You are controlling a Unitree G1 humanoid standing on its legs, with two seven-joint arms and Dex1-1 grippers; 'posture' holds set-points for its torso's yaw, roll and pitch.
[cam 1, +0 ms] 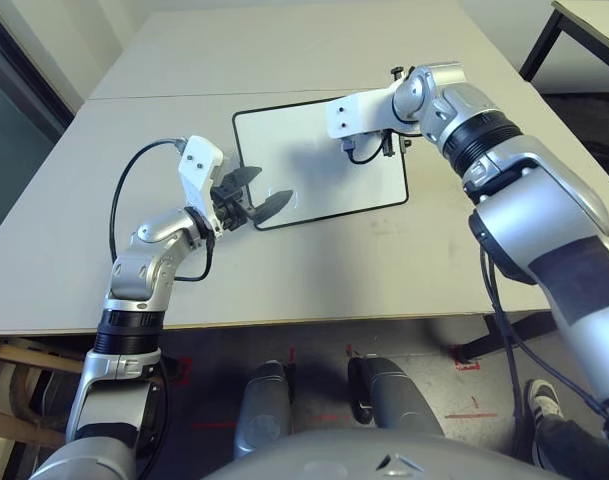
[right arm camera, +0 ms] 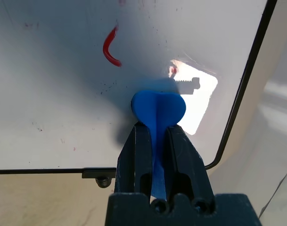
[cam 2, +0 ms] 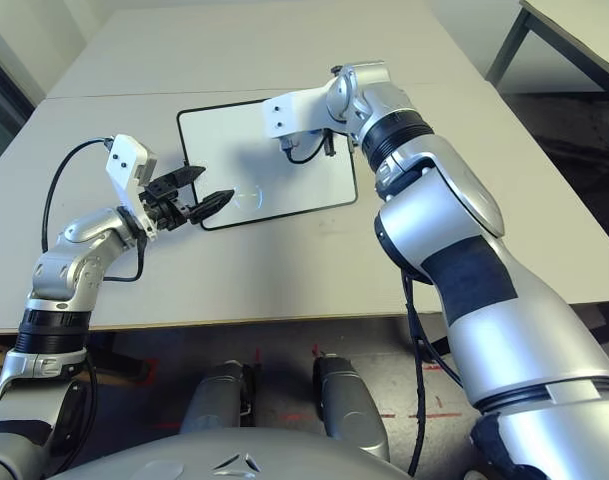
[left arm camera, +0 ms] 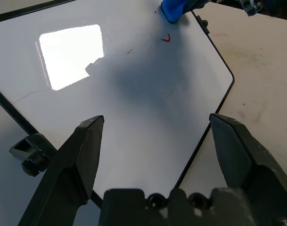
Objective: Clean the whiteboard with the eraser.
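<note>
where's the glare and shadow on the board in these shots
Left wrist view: a bright rectangular reflection lies on the glossy white black-framed whiteboard, with a broad soft shadow beside it. Right wrist view: a bright patch sits just past the small bright blue eraser, clamped in the right gripper. Left eye view: the right arm's shadow crosses the board.

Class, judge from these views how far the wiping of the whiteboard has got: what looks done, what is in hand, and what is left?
Done: most of the whiteboard looks wiped white. In hand: the right pincer is shut on the blue eraser, its end against the board. The left pincer is open over the board's near edge. Left: a short red mark beside the eraser and faint specks.
</note>
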